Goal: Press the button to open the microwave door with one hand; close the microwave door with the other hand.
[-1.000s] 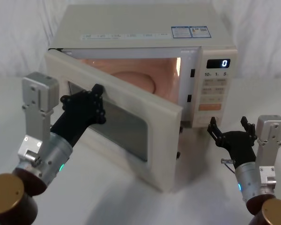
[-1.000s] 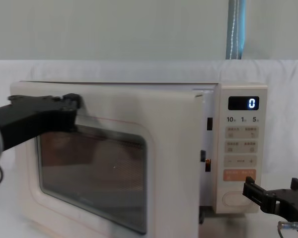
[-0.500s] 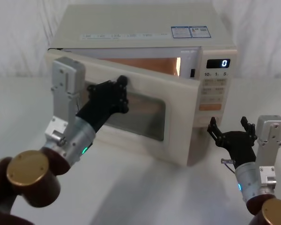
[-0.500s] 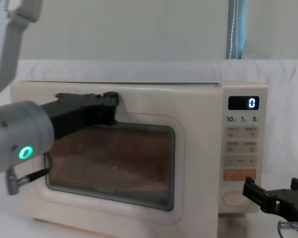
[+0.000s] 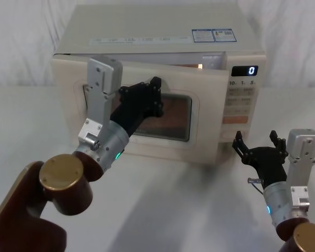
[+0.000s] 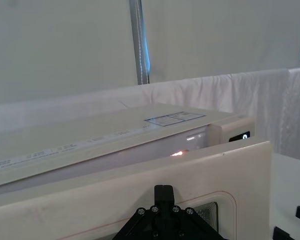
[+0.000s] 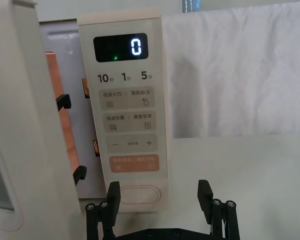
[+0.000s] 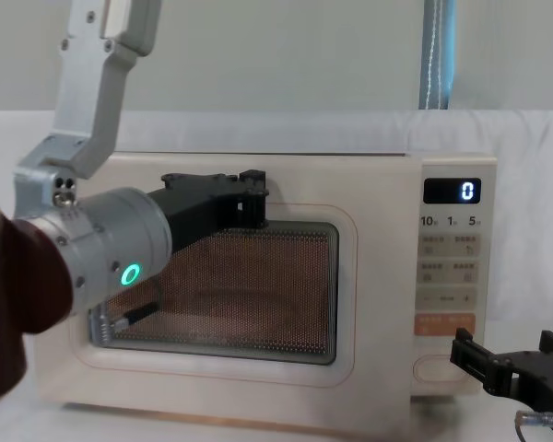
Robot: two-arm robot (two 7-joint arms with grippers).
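Door nearly shut, narrow gap at the latch side. Left gripper reaches forward, pressed against the door's upper front; finger state cannot tell. Right gripper low before the panel, fingers apart, just short of button. Display reads "0"; below it "10", "1", "5".

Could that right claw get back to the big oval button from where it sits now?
Probably yes. The right gripper sits open just in front of the button, nothing between them; the microwave door, nearly closed, leaves the panel uncovered.
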